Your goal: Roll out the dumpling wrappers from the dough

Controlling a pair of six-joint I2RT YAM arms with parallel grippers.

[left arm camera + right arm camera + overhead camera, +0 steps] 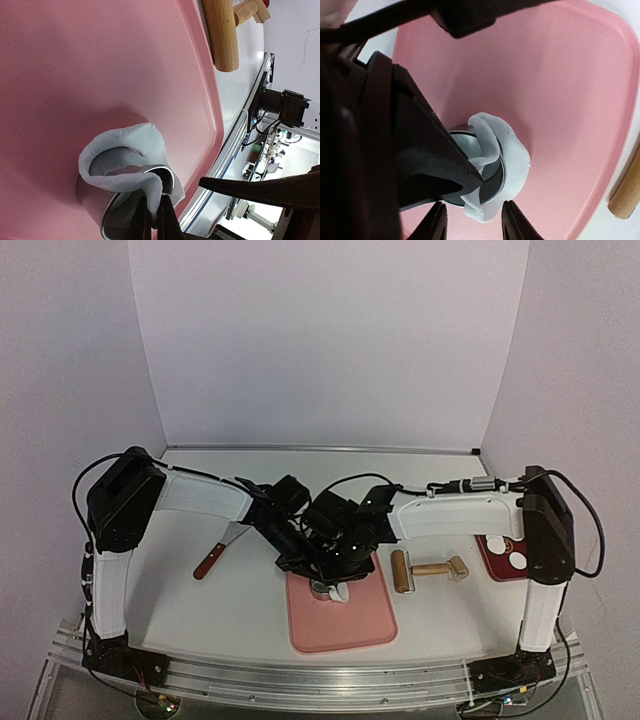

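On the pink mat (345,625) stands the metal ring cutter (170,176) (495,181), with the ragged white dough (125,150) (515,155) draped over its rim. My left gripper (154,212) is shut on a fold of the dough at the ring's edge. My right gripper (474,222) is open, one finger on each side of the ring and dough, touching neither. Both grippers meet over the mat's far edge (330,580). Two round white dumpling wrappers (507,551) lie on a dark red plate (490,562) at the right.
A wooden rolling pin (428,570) (222,32) lies just right of the mat. A brown-handled scraper (212,560) lies on the table to the left. The table's metal front rail (235,145) runs close to the mat's near edge.
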